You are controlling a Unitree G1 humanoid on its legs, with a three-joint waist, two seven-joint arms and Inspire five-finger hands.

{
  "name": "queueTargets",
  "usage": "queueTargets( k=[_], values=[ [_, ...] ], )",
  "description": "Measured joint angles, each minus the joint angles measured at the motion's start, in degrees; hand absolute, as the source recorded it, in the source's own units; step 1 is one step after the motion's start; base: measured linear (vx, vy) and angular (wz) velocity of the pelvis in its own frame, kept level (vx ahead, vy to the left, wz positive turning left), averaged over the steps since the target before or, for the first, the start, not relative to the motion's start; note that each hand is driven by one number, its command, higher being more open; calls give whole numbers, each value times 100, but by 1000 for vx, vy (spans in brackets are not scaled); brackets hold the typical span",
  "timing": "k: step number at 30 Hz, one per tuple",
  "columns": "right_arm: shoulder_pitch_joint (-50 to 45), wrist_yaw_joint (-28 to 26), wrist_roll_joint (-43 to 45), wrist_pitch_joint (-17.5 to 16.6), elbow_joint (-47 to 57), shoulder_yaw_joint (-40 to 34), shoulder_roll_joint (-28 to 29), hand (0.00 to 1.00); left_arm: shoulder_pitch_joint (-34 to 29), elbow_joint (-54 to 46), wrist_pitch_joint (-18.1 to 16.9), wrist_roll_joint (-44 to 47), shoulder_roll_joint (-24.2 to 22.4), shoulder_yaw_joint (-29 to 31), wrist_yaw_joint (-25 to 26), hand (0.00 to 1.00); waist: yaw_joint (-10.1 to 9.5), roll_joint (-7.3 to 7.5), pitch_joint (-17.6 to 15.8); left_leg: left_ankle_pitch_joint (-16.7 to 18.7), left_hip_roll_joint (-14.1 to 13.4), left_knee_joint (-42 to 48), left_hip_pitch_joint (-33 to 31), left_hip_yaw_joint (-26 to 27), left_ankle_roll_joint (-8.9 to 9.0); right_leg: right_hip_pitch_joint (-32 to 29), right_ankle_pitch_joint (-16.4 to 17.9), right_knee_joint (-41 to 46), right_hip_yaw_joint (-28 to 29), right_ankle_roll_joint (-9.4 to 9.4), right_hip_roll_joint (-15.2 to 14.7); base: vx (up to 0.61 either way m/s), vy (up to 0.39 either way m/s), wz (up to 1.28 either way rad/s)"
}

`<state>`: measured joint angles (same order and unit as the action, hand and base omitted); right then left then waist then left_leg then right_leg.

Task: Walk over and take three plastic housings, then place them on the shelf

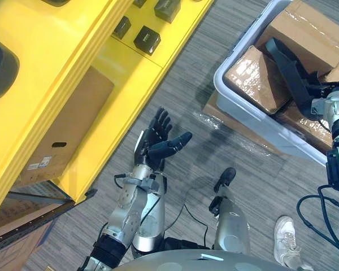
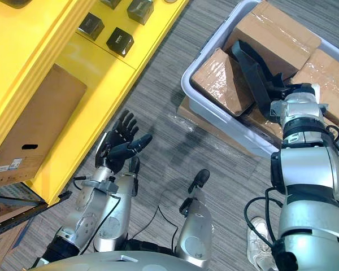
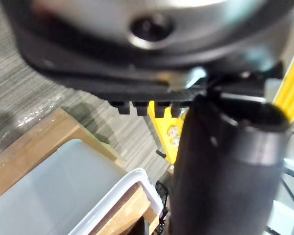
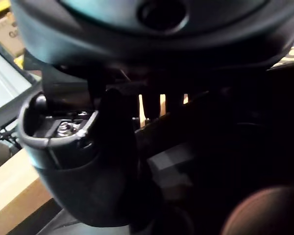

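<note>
One long black housing [image 2: 248, 62] lies slantwise across wrapped parcels [image 2: 223, 79] in the grey bin [image 1: 246, 110], towards the bin's near wall. My right hand [image 2: 274, 90] is down at the housing's near end. My fingers have closed on it, though they merge with the dark plastic, and the right wrist view is dark.

To do this pick well, I judge I should take the housing near its middle so it hangs level. I should then lift it straight up until it clears the parcels and the bin's rim before turning to the yellow shelf [image 1: 118, 62].

My left hand [image 1: 158, 141] hovers over the floor between shelf and bin, fingers spread wide and holding nothing.

The count:
- One long housing in the bin.
- At least four parcels around it.
- Four small black blocks [image 1: 147, 39] near the shelf's front edge, two of them cut off by the frame.
- One cardboard box [image 1: 62, 130] on the shelf's lower level.
- One person's white shoe [image 1: 285, 240] on the floor by the bin.
</note>
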<state>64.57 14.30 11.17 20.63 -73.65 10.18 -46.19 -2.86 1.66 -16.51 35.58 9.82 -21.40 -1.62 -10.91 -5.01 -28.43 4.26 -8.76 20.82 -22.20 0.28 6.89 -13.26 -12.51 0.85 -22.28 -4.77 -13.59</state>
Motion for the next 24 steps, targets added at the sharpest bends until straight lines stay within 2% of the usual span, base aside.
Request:
queueTargets(
  k=[2, 5, 8, 11, 12, 14, 16, 18, 20, 24],
  values=[
    [-143, 230, -204, -331, 9, -72, 65, 0, -133, -232, -11, -18, 76, 5, -107, 100, 21, 13, -7, -40, -24, -138, 211, 79, 17, 114, 23, -3, 47, 29, 11, -18, -10, -12],
    [-311, 486, -415, -627, 248, -164, 160, 0, -148, -454, -12, -21, 175, 45, -276, 100, 42, 48, -20, -58, -95, -228, 415, 131, 53, 253, 46, -28, 82, 55, 83, -34, -19, -16],
    [-510, 823, -420, -966, 1223, -301, 193, 0, -6, -697, 91, -20, 308, 132, -398, 100, 65, 177, -71, -148, -201, -425, 695, 252, 138, 414, 37, -212, 167, 41, 207, -16, -38, -21],
    [-821, 932, -865, -1437, 2377, -402, 372, 0, 172, -814, 709, 95, 391, 232, -513, 100, 219, 347, -48, -270, -288, -782, 1117, 352, 209, 664, 19, -331, 214, 22, 314, 38, -37, -15],
    [-1020, 936, -1064, -1661, 2781, -449, 476, 0, 321, -853, 1192, 351, 418, 206, -614, 100, 259, 446, 5, -300, -329, -930, 1303, 409, 240, 777, 12, -412, 233, 30, 369, 64, -32, -19],
    [-1183, 933, -1171, -1815, 3046, -493, 727, 0, 453, -847, 1656, 588, 431, 191, -659, 100, 349, 595, 112, -346, -352, -1105, 1460, 472, 261, 833, 13, -428, 239, 33, 394, 79, -17, -16],
    [-1645, 835, -1327, -1929, 3316, -550, 1108, 0, 748, -630, 2324, 1106, 400, 38, -623, 100, 384, 797, 386, -394, -359, -1325, 1676, 617, 288, 890, 10, -521, 334, 31, 419, 97, 9, -21],
    [-1932, 700, -1476, -1933, 3371, -550, 1405, 0, 1072, -222, 2684, 1519, 318, -58, -473, 100, 452, 830, 494, -395, -358, -1438, 1901, 708, 287, 1026, 10, -521, 377, 31, 421, 114, 32, -16],
    [-2221, 608, -1590, -1932, 3494, -549, 1721, 0, 1397, 304, 2803, 1876, 187, -72, -169, 100, 526, 832, 618, -396, -353, -1540, 2058, 794, 286, 1073, 11, -524, 401, 31, 420, 68, 26, -18],
    [-2891, 563, -1899, -1943, 4224, -504, 2247, 0, 1876, 968, 2764, 2681, 79, 92, 237, 100, 695, 815, 712, -405, -348, -1636, 2264, 946, 284, 1137, 11, -525, 503, 29, 421, 22, 10, -16]
  ],
)
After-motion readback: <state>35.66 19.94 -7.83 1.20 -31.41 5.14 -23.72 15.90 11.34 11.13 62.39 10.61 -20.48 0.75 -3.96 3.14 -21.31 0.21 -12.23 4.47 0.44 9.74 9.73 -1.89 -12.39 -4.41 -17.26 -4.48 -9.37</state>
